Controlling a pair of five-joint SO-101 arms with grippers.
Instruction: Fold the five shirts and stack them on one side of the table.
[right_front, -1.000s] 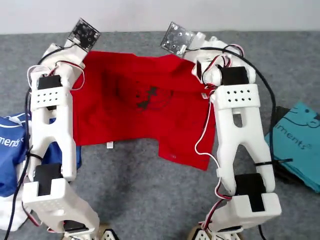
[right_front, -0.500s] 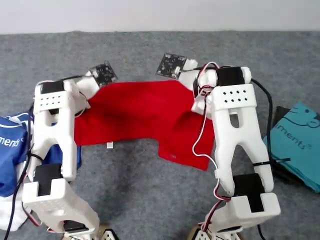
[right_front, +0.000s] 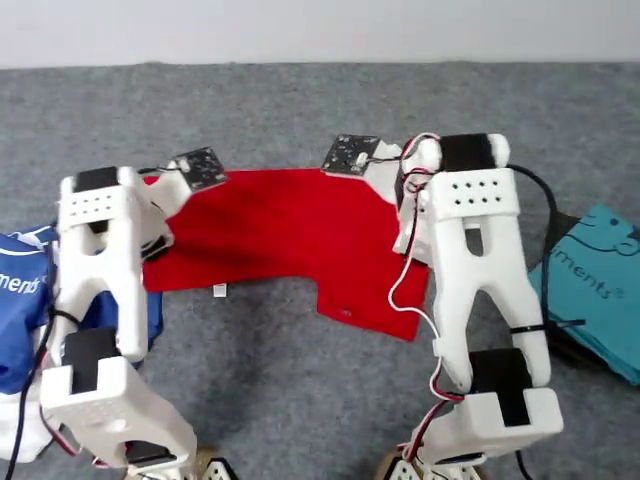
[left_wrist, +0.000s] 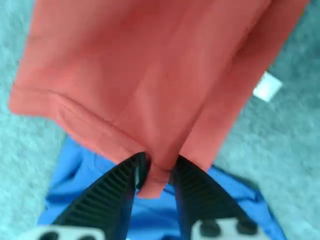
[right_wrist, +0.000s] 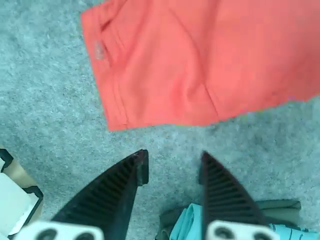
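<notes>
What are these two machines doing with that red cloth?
A two-armed robot is folding shirts on a grey table. The left gripper pinches an edge of the red shirt, which lies partly folded. The right gripper is open and empty, beside that shirt. A blue shirt lies by the left arm, a teal shirt by the right arm.

Grey table (right_front: 300, 400) bears red shirt (right_front: 290, 230), blue shirt (right_front: 20, 330), teal shirt (right_front: 600, 285).

bare table (right_front: 280, 110) lies open beyond the red shirt (right_front: 290, 235) and between the arm bases (right_front: 110, 410). blue shirt (right_front: 20, 300) and teal shirt (right_front: 595, 285) crowd the side edges.
</notes>
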